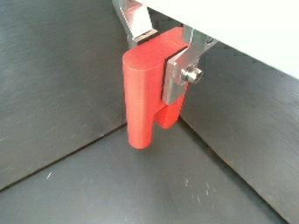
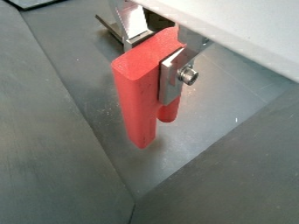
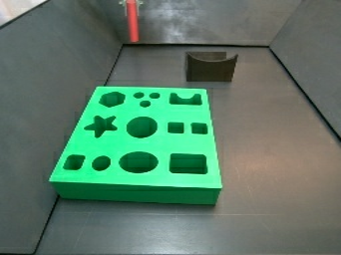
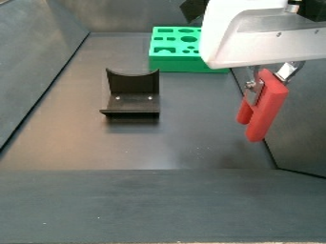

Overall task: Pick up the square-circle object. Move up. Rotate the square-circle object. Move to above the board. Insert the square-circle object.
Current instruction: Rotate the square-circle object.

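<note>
The square-circle object is a red plastic piece (image 1: 145,92), held upright and clear of the dark floor; it shows in both wrist views (image 2: 142,92). My gripper (image 1: 162,51) is shut on its upper end, with a silver finger (image 1: 177,77) pressed on one face and the other finger (image 2: 131,26) behind it. In a side view the piece (image 4: 261,107) hangs below the white gripper body (image 4: 261,33). In a side view it is a slim red post (image 3: 132,20) at the far back. The green board (image 3: 140,144) with shaped holes lies flat, apart from the piece; it also shows in a side view (image 4: 176,48).
A dark grey block with a curved notch (image 3: 210,65) stands on the floor beyond the board; it also shows in a side view (image 4: 130,93). Grey walls enclose the dark floor on all sides.
</note>
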